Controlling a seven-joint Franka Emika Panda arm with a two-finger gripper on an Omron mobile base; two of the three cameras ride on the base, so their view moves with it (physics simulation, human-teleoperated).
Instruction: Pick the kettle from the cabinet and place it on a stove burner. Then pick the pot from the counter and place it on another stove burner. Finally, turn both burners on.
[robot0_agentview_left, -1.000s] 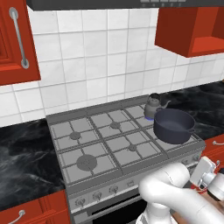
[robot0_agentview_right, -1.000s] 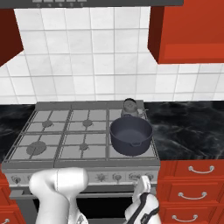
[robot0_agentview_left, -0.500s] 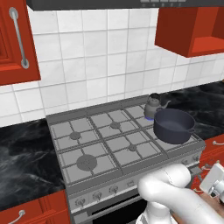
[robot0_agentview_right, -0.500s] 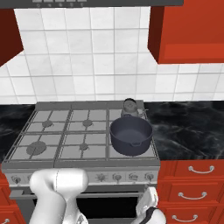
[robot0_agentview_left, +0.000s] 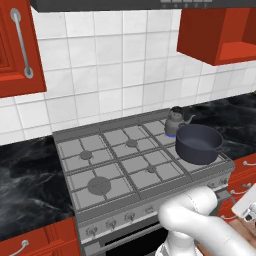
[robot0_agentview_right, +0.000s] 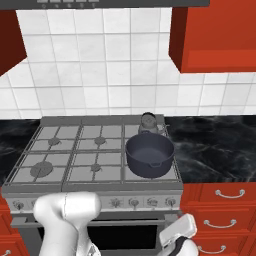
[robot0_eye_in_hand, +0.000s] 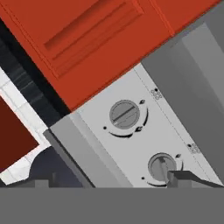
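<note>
Hand view is looking up along the stove's grey control panel (robot0_eye_in_hand: 131, 144), rolled well off level. Two round knobs are showing: an upper knob (robot0_eye_in_hand: 125, 114) with a slotted bar across its face, and a lower knob (robot0_eye_in_hand: 162, 166) sitting just beside one dark fingertip (robot0_eye_in_hand: 177, 177). The gripper (robot0_eye_in_hand: 111, 183) is standing wide apart, with nothing between its tips.

From the left base view, the kettle (robot0_agentview_left: 175, 120) is resting on the far right burner, spout pointing right. The pot (robot0_agentview_left: 199, 143) is sitting on the near right burner, just in front of the kettle, close to it; whether they are touching I cannot tell. The right base view is giving the same order: kettle (robot0_agentview_right: 148, 123) behind, pot (robot0_agentview_right: 149, 155) in front, with the black counter (robot0_agentview_right: 215, 150) running off to the right.

Judging by this, both vessels are already placed and the burner knobs are what is left.

Handling guess: the knobs are looking small, rigid and smooth-faced, so a loose pinch is likely to slip. The raised bar across the face is probably the best hold, jaws closing on either side of it, then a turn about the knob's own axis. The row of knobs (robot0_agentview_right: 145, 202) is sitting close together; taking the wrong one is the risk.
</note>
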